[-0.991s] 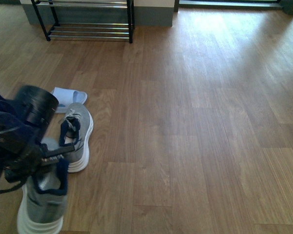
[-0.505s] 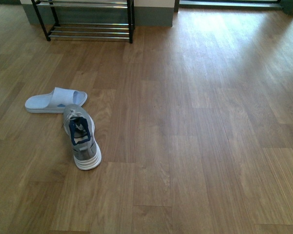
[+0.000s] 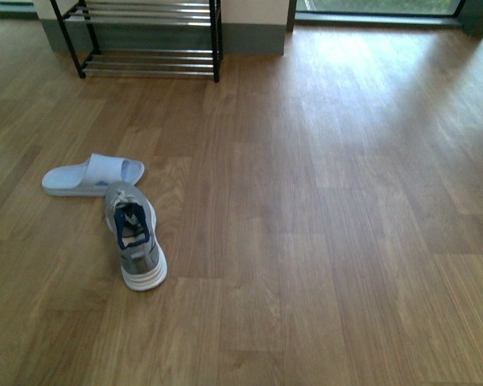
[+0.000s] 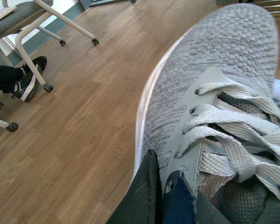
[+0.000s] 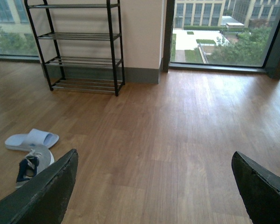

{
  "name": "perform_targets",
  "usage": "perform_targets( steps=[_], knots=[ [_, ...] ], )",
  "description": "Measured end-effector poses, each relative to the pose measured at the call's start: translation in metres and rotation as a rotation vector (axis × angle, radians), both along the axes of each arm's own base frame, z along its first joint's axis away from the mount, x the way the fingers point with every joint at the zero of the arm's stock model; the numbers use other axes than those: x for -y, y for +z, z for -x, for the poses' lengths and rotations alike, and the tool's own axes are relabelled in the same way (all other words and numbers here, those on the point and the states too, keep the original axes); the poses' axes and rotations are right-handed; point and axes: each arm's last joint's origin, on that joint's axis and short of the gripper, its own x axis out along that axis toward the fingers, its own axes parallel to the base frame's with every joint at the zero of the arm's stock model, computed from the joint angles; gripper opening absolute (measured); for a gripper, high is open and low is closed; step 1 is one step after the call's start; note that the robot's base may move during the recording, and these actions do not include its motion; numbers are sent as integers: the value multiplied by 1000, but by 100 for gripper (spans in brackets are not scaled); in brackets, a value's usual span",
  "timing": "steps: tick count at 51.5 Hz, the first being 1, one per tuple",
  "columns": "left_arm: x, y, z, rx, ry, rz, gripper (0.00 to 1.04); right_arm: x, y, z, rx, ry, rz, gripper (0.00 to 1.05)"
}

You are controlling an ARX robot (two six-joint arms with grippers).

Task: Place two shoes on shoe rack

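**Wood-plank floor** [image 3: 322, 201], with the tall black-framed shoe rack of chrome-rod shelves [image 5: 79, 60] against the far wall; no shoe shows on its tiers. The step in hand is judged to be carrying one grey knit sneaker with a white sole [image 4: 214, 56] to the rack. The left hand [image 4: 163, 203] is clamped at its navy collar, and the shoe hangs clear of the floor.

For a sound placement, the sole should come down level across several rods. A collar grip may let the toe sag and catch between them.

The matching grey sneaker [image 3: 134, 241] stands on the floor well short of the rack, toe just beside a pale blue rubber slide slipper [image 3: 88, 175]. The right hand [image 5: 154, 186], fingers spread wide, holds nothing.

Only the right wrist view gives the rack's full height. Only the left wrist view shows the grasp. The front view shows neither arm.
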Motion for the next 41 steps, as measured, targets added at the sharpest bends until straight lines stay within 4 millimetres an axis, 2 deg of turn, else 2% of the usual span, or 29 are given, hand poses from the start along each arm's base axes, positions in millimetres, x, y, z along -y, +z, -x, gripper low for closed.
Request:
perform_targets(
  steps=[41],
  knots=[
    [1, 0, 0, -8, -17, -6, 2, 0, 0, 0, 1, 0, 0, 95]
  ],
)
